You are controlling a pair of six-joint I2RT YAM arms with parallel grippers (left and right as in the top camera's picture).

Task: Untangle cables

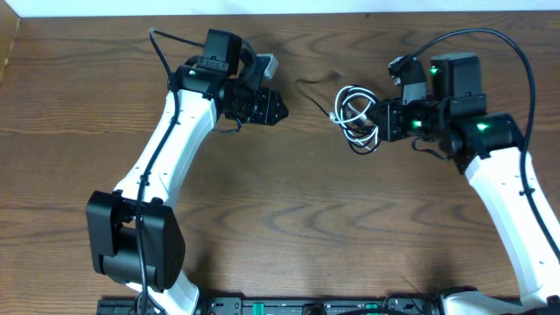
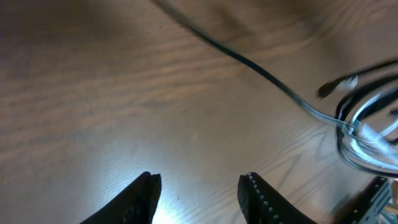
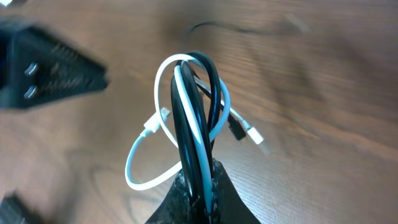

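The white cable [image 1: 353,103] and the black cable [image 1: 364,120] are looped together in one bundle at the table's upper right. My right gripper [image 1: 382,120] is shut on this bundle; in the right wrist view the white cable [image 3: 166,81] and black cable [image 3: 186,118] strands run between its jaws [image 3: 200,180]. A thin black strand [image 1: 313,90] trails left from the bundle. My left gripper [image 1: 278,108] is open and empty, left of the bundle; its jaws [image 2: 199,193] hover over bare wood, with the black strand [image 2: 249,62] and the bundle [image 2: 367,134] ahead of them to the right.
The wooden table [image 1: 289,210] spreads below both arms. Thick black wires run along each arm. My left gripper shows as a dark shape [image 3: 50,62] at the upper left of the right wrist view.
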